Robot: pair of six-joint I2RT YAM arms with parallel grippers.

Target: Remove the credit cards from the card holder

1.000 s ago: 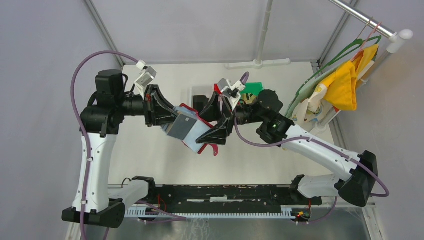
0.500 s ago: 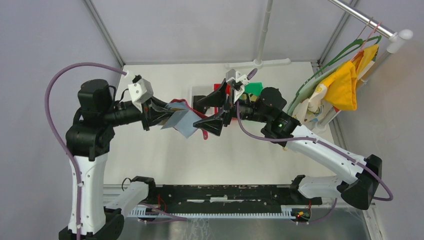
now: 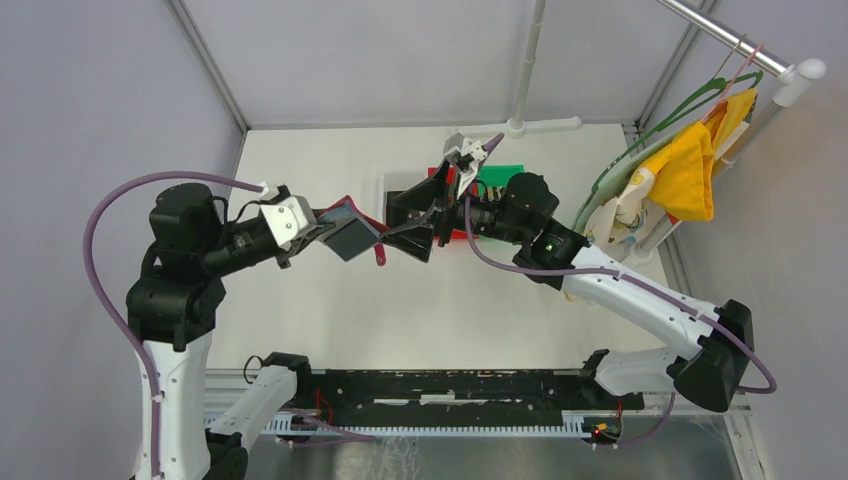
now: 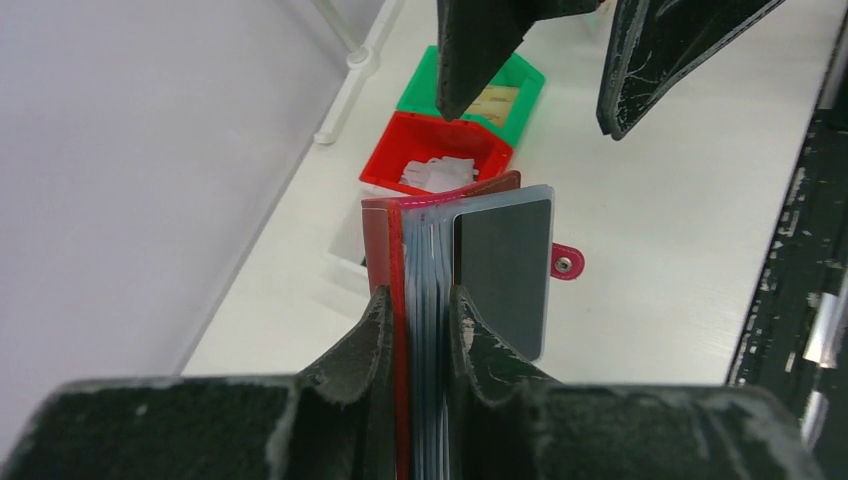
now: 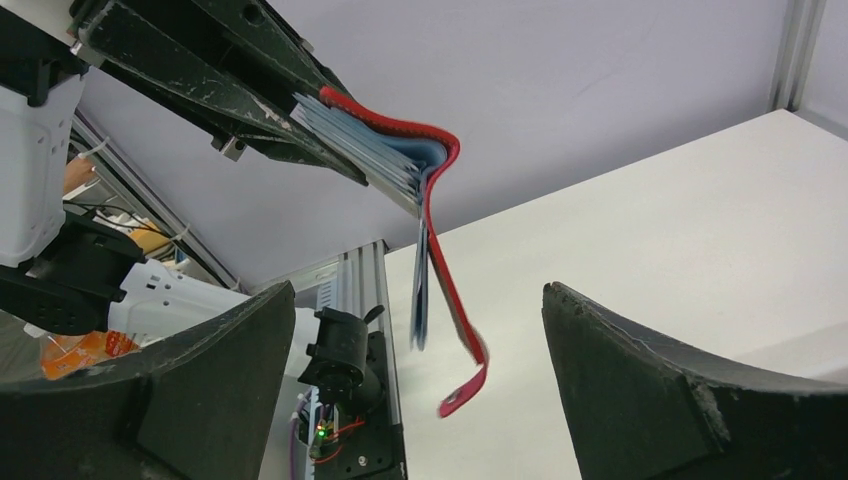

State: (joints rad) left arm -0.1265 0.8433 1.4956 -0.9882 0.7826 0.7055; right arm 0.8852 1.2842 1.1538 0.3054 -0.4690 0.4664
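Note:
The dark red card holder point(image 3: 345, 232) hangs above the table with my left gripper point(image 4: 420, 300) shut on it. The fingers point(image 4: 378, 335) press the red cover and the stack of bluish sleeves together. A dark grey credit card point(image 4: 503, 268) shows in the outermost sleeve, and the snap strap point(image 4: 565, 263) sticks out beside it. My right gripper point(image 3: 392, 220) stands wide open just right of the holder, holding nothing. In the right wrist view the card holder point(image 5: 400, 150) droops from the left fingers point(image 5: 220, 70), its strap point(image 5: 465, 385) dangling between the spread jaws of my right gripper point(image 5: 418, 295).
A red bin point(image 4: 440, 160) with white scraps and a green bin point(image 4: 500, 95) sit at the back of the table. A yellow cloth point(image 3: 690, 165) hangs on a rack at the right. A white post point(image 3: 520, 125) stands at the back wall.
My right gripper has opened wide and let go of the holder. My left arm has pulled the holder to the left and turned it, so a gap now separates the two grippers.

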